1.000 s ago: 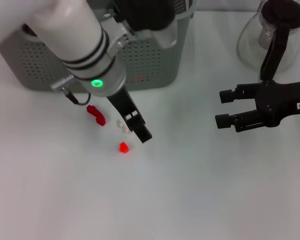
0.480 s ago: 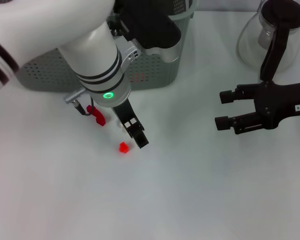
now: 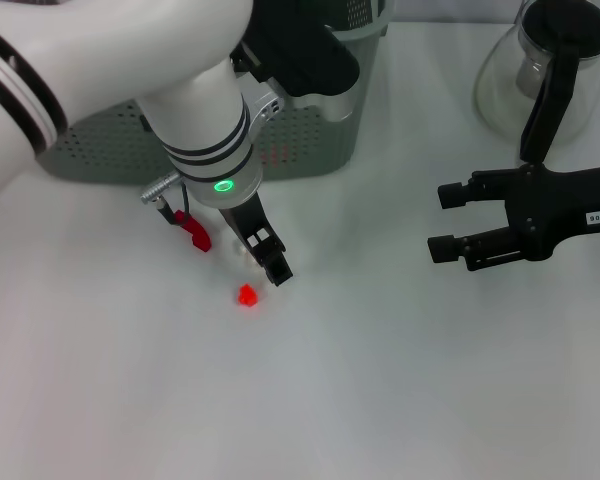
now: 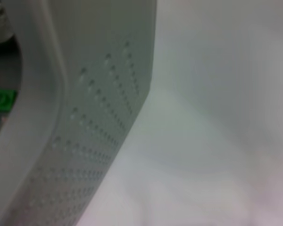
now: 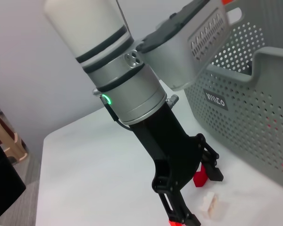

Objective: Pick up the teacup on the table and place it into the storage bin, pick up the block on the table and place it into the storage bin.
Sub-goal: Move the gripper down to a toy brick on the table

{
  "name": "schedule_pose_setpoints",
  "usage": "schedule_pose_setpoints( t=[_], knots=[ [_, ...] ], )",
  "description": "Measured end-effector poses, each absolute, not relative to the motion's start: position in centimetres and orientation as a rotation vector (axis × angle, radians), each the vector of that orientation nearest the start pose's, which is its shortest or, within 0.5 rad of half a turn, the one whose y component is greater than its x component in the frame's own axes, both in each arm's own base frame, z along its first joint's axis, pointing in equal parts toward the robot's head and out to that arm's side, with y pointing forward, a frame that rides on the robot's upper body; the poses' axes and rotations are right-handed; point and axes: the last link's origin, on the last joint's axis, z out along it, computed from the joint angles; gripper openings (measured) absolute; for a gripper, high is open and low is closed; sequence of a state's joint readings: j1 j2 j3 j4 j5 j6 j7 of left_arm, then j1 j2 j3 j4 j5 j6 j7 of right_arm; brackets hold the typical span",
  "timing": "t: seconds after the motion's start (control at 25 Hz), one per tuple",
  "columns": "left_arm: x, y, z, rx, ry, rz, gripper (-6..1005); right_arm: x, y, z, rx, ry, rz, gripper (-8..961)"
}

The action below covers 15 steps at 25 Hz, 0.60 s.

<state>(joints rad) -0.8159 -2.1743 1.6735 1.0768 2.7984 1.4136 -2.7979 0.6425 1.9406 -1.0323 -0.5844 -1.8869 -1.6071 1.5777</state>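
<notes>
White table (image 3: 380, 380) fills head view. Storage bin (image 3: 310, 140) at far left, partly hidden by left arm. Left gripper (image 3: 270, 262) low over table in front of bin, tips just beside small red block (image 3: 246, 295); fingers apart. Second red piece (image 3: 193, 230) and pale piece (image 5: 211, 205) near. Right gripper (image 3: 442, 219) idle at right, fingers apart, holding nothing. Glass carafe (image 3: 540, 70) behind it.
</notes>
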Motion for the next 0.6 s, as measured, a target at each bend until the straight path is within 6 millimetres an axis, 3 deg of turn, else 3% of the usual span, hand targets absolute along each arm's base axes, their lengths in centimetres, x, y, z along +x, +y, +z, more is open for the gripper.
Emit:
schedule_pose_setpoints(
  t=[0.6],
  knots=[
    [-15.44,36.2,-9.08,-2.503,-0.769,0.854,856,23.55,34.64,0.28,-3.004,0.67,0.504,915]
  ],
)
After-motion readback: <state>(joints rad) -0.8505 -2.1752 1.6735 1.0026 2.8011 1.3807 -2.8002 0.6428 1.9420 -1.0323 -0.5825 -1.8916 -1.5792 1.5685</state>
